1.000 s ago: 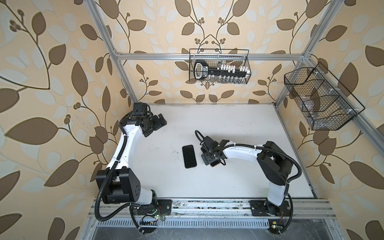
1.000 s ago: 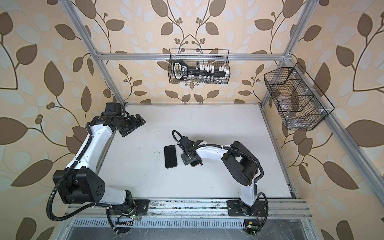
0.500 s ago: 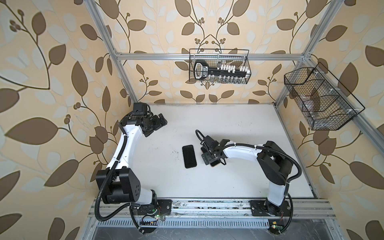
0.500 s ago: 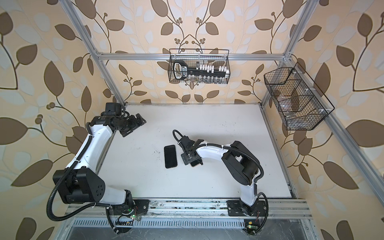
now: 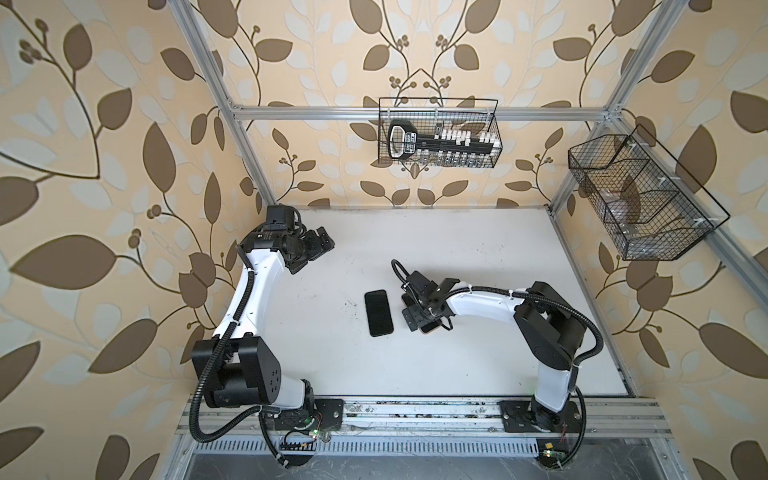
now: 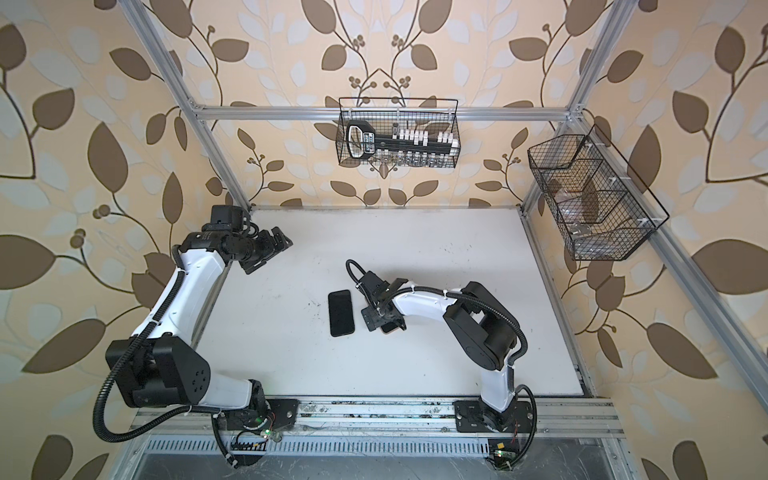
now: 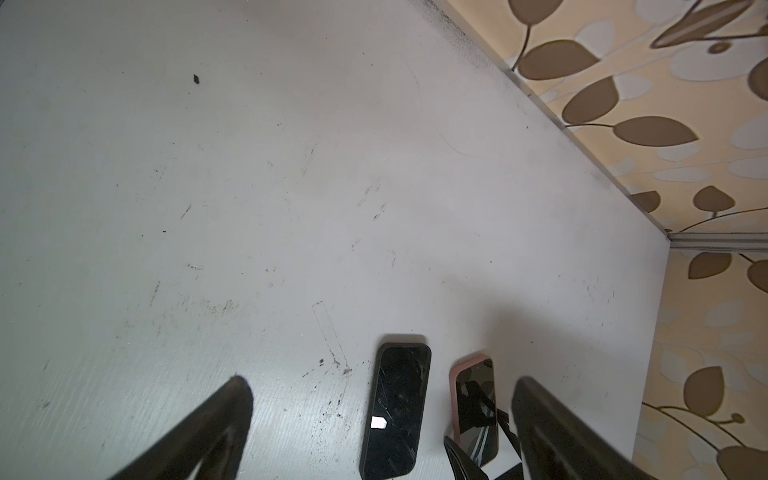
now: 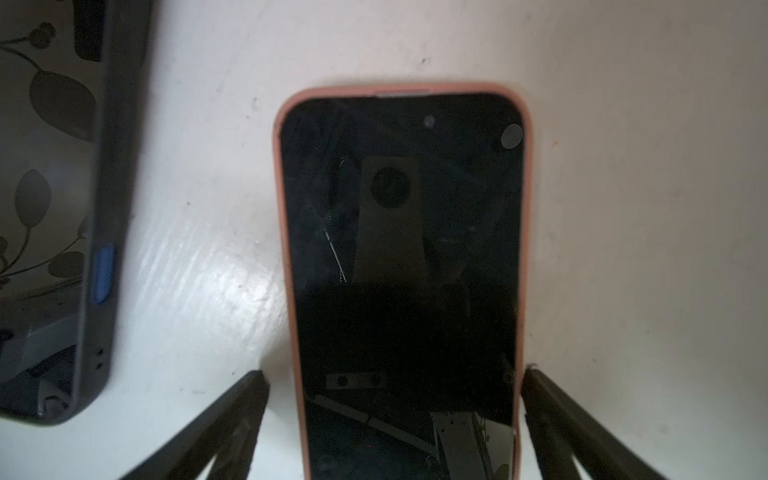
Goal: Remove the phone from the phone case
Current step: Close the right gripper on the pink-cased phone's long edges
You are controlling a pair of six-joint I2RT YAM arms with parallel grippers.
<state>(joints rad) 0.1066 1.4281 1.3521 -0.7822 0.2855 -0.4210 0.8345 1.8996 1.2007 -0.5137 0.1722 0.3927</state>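
The black-screened phone with a salmon-pink rim (image 8: 399,249) lies flat and face up on the scuffed white surface (image 5: 457,249), near its middle. The right gripper (image 8: 395,376) hangs low directly above it. In the right wrist view its black fingers (image 8: 232,415) are spread wide and straddle one end of the phone, one on each long side. Each finger stands just clear of the pink rim, so nothing is grasped. In both top views this gripper hides most of the phone, and only a corner of the phone shows beneath it. Just beside the phone, parallel to it and not touching, lies a second dark grey rectangular phone with a blue side button (image 5: 378,313), flat on the surface. Its glossy face reflects the leaf wallpaper. The left gripper (image 5: 316,251) is well apart from both, raised near the far left corner. Its fingers are also released and empty, and the left wrist view looks down between them at the two phones from a distance.
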